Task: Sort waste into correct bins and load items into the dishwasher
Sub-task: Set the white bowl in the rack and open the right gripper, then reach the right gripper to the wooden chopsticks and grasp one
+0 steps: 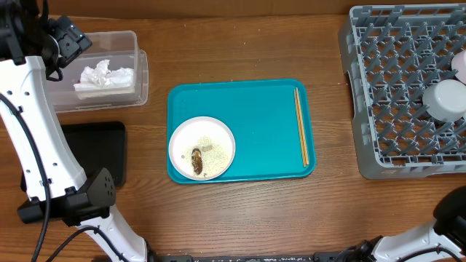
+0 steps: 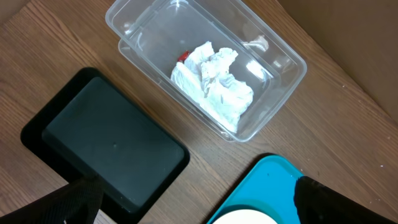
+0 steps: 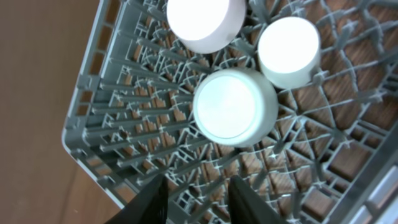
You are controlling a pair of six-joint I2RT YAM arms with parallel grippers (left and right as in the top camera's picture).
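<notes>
- Wooden tabletop (image 1: pixel 240 218) carries a teal tray (image 1: pixel 262 124) in the middle and a grey dish rack (image 1: pixel 393 109) at one end.
- On the teal tray lie a white plate (image 1: pixel 177 138) with a brown scrap (image 1: pixel 196 161) and crumbs (image 1: pixel 206 142), and chopsticks (image 1: pixel 301 127) along the edge nearest the rack.
- At the other end, a clear tub (image 1: pixel 138 65) holds white tissues (image 1: pixel 102 75) and a red wrapper (image 2: pixel 183 56); a black tray (image 1: pixel 95 145) sits just beside it.
- Above these two, the left pincer (image 2: pixel 196 196) gapes wide, gripping nothing.
- Over three upturned white dishes (image 3: pixel 235 107) in the rack, the right pincer (image 3: pixel 198 190) stands parted and empty.
</notes>
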